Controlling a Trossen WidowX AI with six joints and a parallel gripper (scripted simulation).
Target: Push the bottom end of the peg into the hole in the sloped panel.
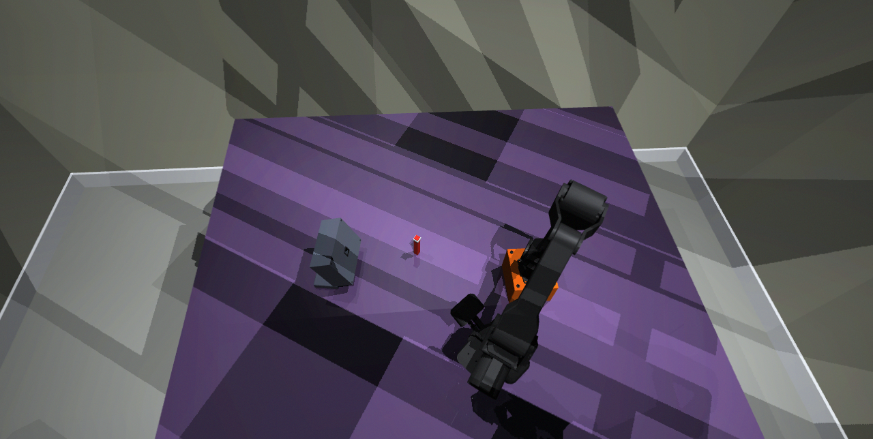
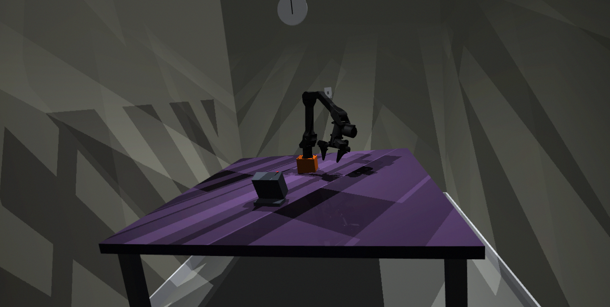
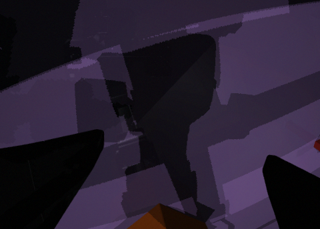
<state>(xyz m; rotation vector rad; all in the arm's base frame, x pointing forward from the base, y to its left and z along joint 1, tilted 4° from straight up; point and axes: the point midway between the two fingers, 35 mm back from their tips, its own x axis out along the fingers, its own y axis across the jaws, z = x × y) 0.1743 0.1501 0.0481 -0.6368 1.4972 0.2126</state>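
The red peg (image 1: pixel 417 246) stands upright on the purple table between the grey sloped panel block and the robot base. It has a square-looking top with a pale rim. A bit of the peg (image 2: pixel 277 172) (image 3: pixel 317 145) shows behind the block in the exterior view and at the right edge of the wrist view. The sloped panel block (image 1: pixel 330 245) (image 2: pixel 269 186) has a small dark hole (image 1: pixel 346 251) in the face towards the robot and the peg. My gripper (image 2: pixel 330 160) (image 3: pixel 185 152) is open and empty, pointing down above the table, well away from the peg and off to one side of the base.
The orange robot base (image 1: pixel 513 254) (image 2: pixel 307 165) (image 3: pixel 159 219) stands beside the gripper. The purple table (image 1: pixel 274 375) (image 2: pixel 383 230) carries strong shadow bands, and dark arm shadows lie under the gripper in the wrist view.
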